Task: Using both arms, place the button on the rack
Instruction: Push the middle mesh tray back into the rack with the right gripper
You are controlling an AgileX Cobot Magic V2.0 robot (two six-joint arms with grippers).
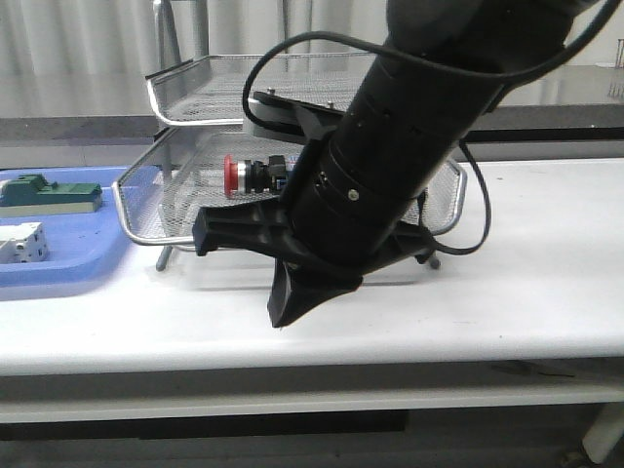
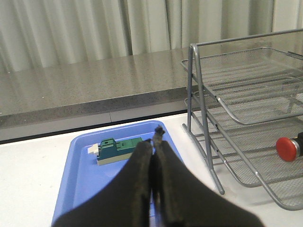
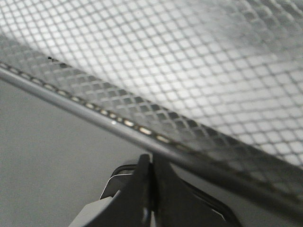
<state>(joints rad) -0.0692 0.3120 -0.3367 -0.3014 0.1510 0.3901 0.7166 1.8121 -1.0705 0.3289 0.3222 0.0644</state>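
The button [image 1: 252,174], with a red head and black body, lies on its side in the lower, drawn-out tray of the wire-mesh rack [image 1: 185,97]. The left wrist view shows the button's red head [image 2: 288,148] inside the rack [image 2: 199,94]. My left gripper [image 2: 155,139] is shut and empty, pointing over the blue tray's far corner, well apart from the rack. My right arm fills the middle of the front view. Its gripper [image 1: 280,320] points down in front of the rack. The right gripper [image 3: 151,158] is shut on nothing, close to a chrome rim [image 3: 118,125] and mesh.
A flat blue tray [image 1: 58,273] sits left of the rack and holds a green block [image 1: 49,193] and a white block [image 1: 21,244]. The left wrist view shows the blue tray [image 2: 85,189] and green block [image 2: 116,149]. A grey counter and curtains lie behind the table.
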